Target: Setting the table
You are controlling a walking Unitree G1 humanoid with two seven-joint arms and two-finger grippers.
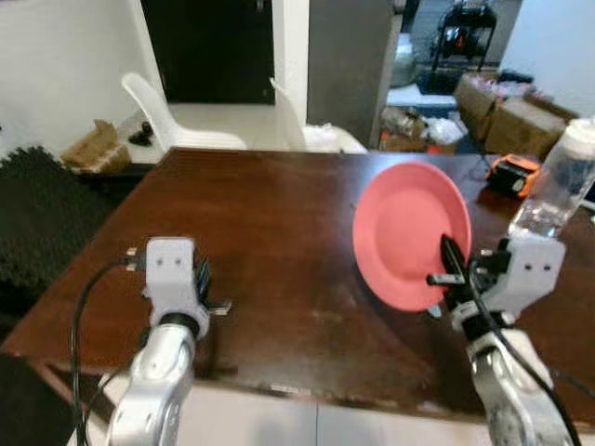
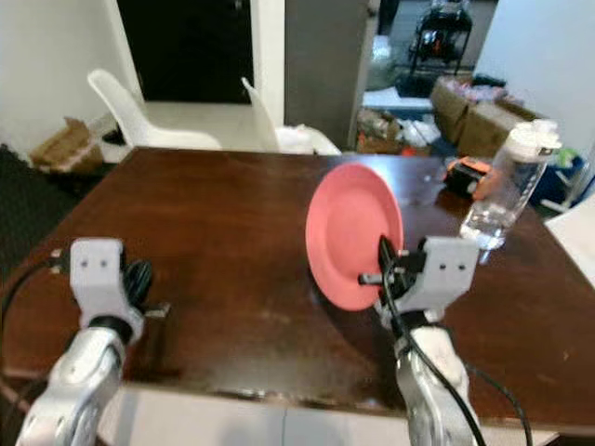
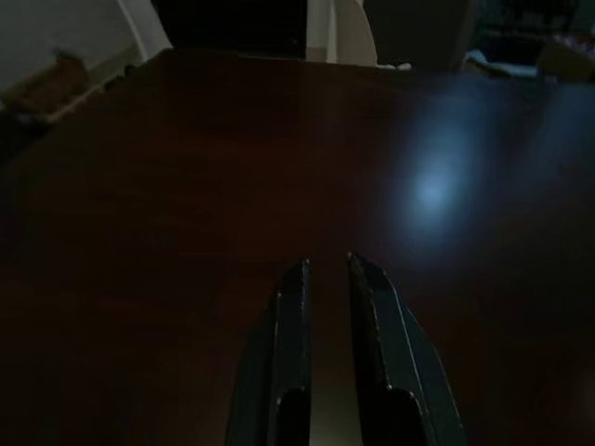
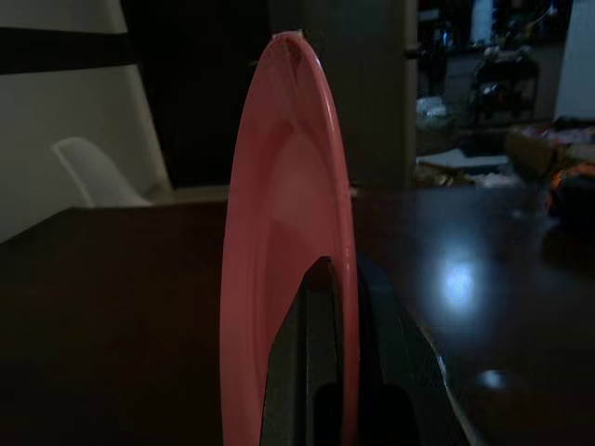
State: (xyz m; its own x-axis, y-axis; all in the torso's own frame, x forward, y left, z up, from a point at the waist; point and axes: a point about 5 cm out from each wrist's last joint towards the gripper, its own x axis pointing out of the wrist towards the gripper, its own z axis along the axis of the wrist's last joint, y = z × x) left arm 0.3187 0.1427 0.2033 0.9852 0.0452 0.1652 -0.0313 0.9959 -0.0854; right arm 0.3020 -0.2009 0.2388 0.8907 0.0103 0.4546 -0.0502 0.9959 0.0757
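Setting the table: plate held over the dark wooden table [image 1: 270,232]. The right gripper [image 1: 450,269] has its two black fingers clamped on the lower rim of a pink plate [image 1: 409,228], one finger on each face, as the right wrist view shows [image 4: 325,372]. The plate stands on edge, nearly upright, above the table's right half and apparently clear of the surface; a rim pinch suits carrying a thin disc but leaves it vertical, so it must be tipped flat before release. The left gripper [image 1: 198,279] waits low over the table's near left edge, its fingers [image 3: 297,353] close together with only a narrow gap and nothing between them, out of the plate's way. Beyond the plate, at the table's far right, stand a clear water bottle [image 1: 558,181] and an orange-and-black tape measure [image 1: 513,173]. Past the table's far edge are two white plastic chairs [image 1: 172,121], suggesting where place settings belong.
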